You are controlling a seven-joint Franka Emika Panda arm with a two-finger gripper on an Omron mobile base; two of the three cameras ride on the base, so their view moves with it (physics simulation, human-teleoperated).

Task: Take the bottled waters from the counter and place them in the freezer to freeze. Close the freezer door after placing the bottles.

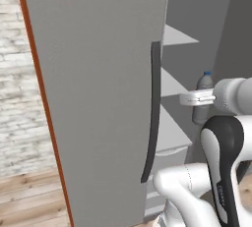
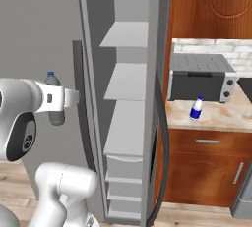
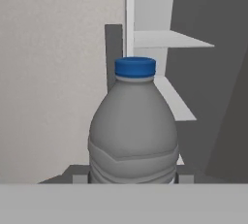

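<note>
My gripper (image 1: pixel 202 100) is shut on the dull grey bottled water (image 1: pixel 205 104), which has a blue cap and stands upright in the fingers (image 3: pixel 80 178). In the hand view this bottle (image 3: pixel 133 136) is close in front, with the freezer's pale shelves (image 3: pixel 167 39) behind it. The freezer (image 2: pixel 125 81) stands open, and its tall grey door (image 1: pixel 98 98) with the dark bar handle (image 1: pixel 153 113) is shut on the left. The bottle (image 2: pixel 55 113) hangs in front of the opening, outside the shelves. The second bottled water (image 2: pixel 197 109), white with a blue label, stands on the beige counter (image 2: pixel 224 119).
A grey toaster oven (image 2: pixel 199 78) sits on the counter behind the white bottle. Reddish wooden cabinets (image 2: pixel 206 167) are below and above it. The unit's other door (image 2: pixel 156 73) with its curved dark handle (image 2: pixel 165 152) bounds the opening on the right. A brick wall (image 1: pixel 17 98) lies left.
</note>
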